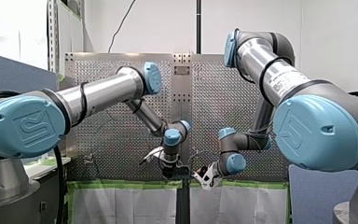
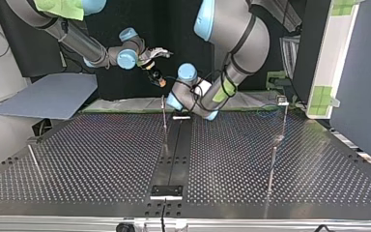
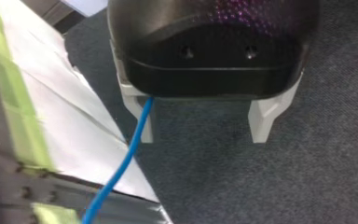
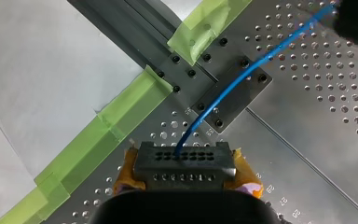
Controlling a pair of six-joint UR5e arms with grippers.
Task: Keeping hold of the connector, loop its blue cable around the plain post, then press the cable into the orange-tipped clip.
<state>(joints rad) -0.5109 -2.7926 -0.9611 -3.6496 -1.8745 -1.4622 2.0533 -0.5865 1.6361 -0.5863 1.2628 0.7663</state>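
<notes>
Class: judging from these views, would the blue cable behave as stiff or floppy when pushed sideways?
Probably flexible but springy: the blue cable leaves the connector in one smooth arc, unkinked. It looks thin, so likely light and easily pushed. Beside my left tool it runs almost straight, hinting some stiffness.

In the top view a post [image 2: 164, 116] stands at the far edge of the table [image 2: 101, 159]. My right gripper [image 2: 160, 81] hangs near it at twelve o'clock, and a second post [image 2: 283, 121] stands well apart at three o'clock.
</notes>
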